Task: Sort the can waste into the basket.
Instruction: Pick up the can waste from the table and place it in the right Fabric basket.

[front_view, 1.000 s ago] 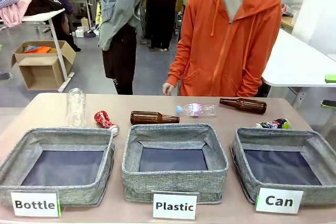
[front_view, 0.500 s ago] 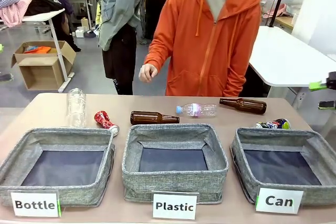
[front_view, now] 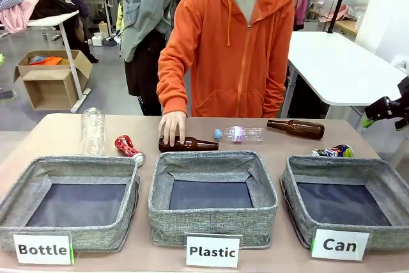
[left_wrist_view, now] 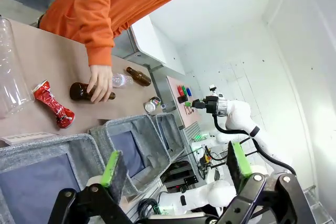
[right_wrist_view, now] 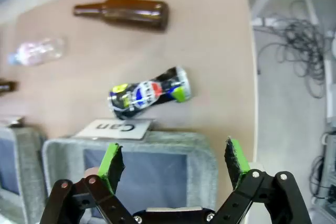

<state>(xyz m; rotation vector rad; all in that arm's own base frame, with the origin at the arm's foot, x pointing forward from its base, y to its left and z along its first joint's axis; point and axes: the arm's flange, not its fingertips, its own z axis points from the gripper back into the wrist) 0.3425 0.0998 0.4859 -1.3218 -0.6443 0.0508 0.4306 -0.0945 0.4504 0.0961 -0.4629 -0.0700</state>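
1. At the left gripper (left_wrist_view: pixel 174 153): green pads wide apart, with nothing between them.
2. At the right gripper (right_wrist_view: pixel 172 153): pads also wide apart and empty, hanging over the far wall of the basket (right_wrist_view: pixel 173 142) marked "Can".
3. In the near right corner of the worktop (front_view: pixel 57 126): this basket (front_view: pixel 345 165), with only its dark floor inside.
4. Just behind the basket's far wall, near the right edge: the blue-green can (front_view: pixel 333 151), lying on its side.
5. Toward the far left of the worktop: the crushed red can (front_view: pixel 128 147), lying behind the "Bottle" basket (front_view: pixel 70 165), well apart from the "Can" one.
6. Beside the red can: a brown bottle (front_view: pixel 192 144) on its side, with the person's hand (front_view: pixel 172 126) resting on its base end.
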